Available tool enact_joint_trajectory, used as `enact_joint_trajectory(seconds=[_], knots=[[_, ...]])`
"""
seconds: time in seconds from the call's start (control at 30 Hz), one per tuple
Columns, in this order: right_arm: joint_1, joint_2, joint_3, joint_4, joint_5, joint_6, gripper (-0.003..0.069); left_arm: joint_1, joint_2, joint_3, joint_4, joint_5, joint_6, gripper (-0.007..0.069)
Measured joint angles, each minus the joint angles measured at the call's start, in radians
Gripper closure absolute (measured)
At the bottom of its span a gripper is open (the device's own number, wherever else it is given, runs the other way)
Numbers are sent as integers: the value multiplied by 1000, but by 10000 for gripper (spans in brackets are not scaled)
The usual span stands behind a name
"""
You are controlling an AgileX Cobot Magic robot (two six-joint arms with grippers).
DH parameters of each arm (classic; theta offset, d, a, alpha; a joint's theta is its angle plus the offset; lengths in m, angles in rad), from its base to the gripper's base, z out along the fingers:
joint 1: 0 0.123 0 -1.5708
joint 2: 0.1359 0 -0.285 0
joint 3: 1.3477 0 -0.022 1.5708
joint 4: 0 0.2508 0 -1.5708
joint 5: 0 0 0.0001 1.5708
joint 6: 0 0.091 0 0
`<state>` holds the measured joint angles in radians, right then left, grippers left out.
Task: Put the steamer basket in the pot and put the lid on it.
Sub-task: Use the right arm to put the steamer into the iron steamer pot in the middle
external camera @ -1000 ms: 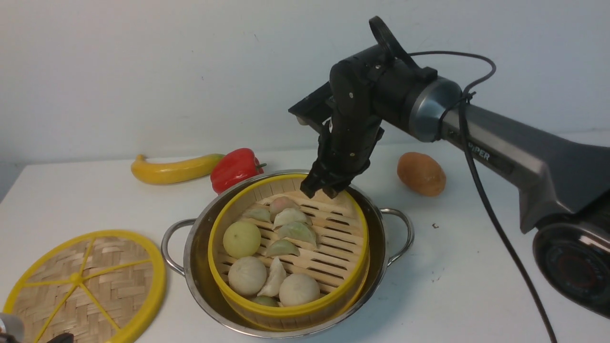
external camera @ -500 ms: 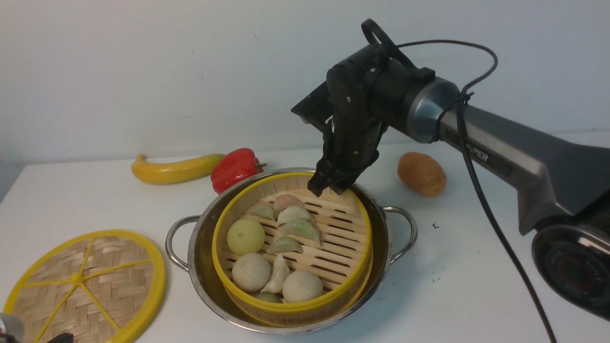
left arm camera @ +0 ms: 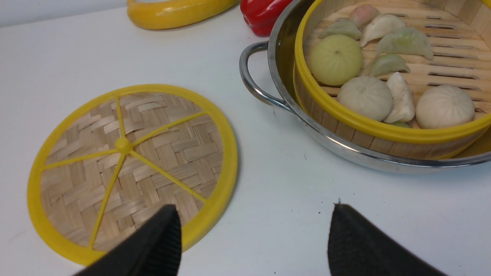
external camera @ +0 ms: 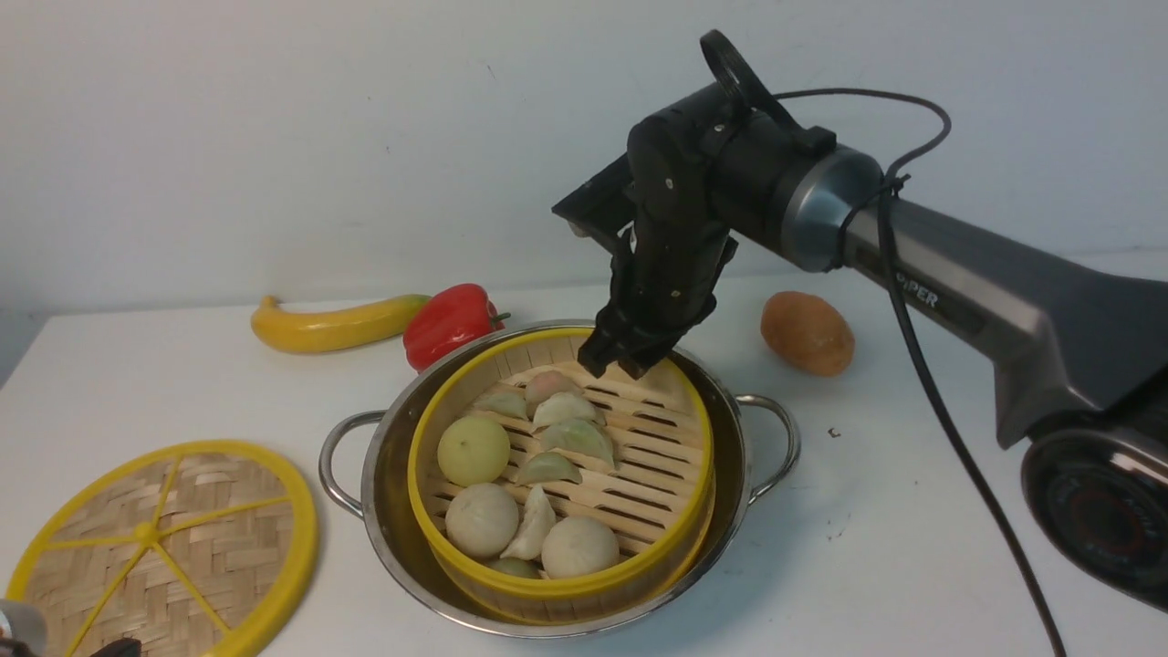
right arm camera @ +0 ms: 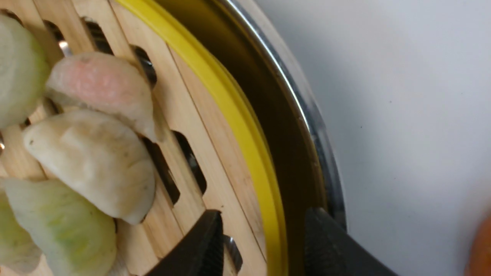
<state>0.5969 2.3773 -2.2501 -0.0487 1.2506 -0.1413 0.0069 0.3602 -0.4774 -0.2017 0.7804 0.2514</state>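
In the front view, the wide, shiny stainless-steel pot (external camera: 388, 520) with two looped handles stood on the white surface (external camera: 912, 547). The round bamboo steamer basket (external camera: 650, 484), yellow-rimmed and holding pale toy dumplings (external camera: 547, 470), sat inside it, its rim standing above the pot's steel edge. The flat, woven-bamboo, yellow-spoked lid (external camera: 164, 538) lay on the surface to the left of the pot, apart from it. The right pincer (external camera: 620, 365) hung over the basket's rim on the far side of the pot. A yellow banana (external camera: 333, 324) and a red pepper (external camera: 452, 324) lay behind the pot, and a brown potato (external camera: 808, 333) behind it to the right.

In the left wrist view, the left pincer (left arm camera: 254, 209) was spread wide and empty above the surface. It was near the edge of the lid, on the near side.

In the right wrist view, the right pincer's fingers (right arm camera: 203, 249) straddled the basket's yellow rim, one inside the basket and one in the gap to the pot's wall. There was space on both sides, so the pincer was spread and pinching nothing.

The basket step looked done, and letting go of it seemed to be the step in hand. Next, the right arm would likely need to rise clear of the pot. The left pincer would then take the lid by its rim or small centre knob and set it level on the basket.
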Motion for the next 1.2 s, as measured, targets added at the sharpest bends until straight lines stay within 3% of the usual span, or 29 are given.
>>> enact_joint_trajectory(seconds=[0.6, 1.2], knots=[[-2, -17, -50, -81, 1, 5, 383, 0, 0, 0, -5, 16, 0, 151], [-24, 21, -51, -8, -3, 8, 383, 0, 0, 0, -6, 24, 0, 151]])
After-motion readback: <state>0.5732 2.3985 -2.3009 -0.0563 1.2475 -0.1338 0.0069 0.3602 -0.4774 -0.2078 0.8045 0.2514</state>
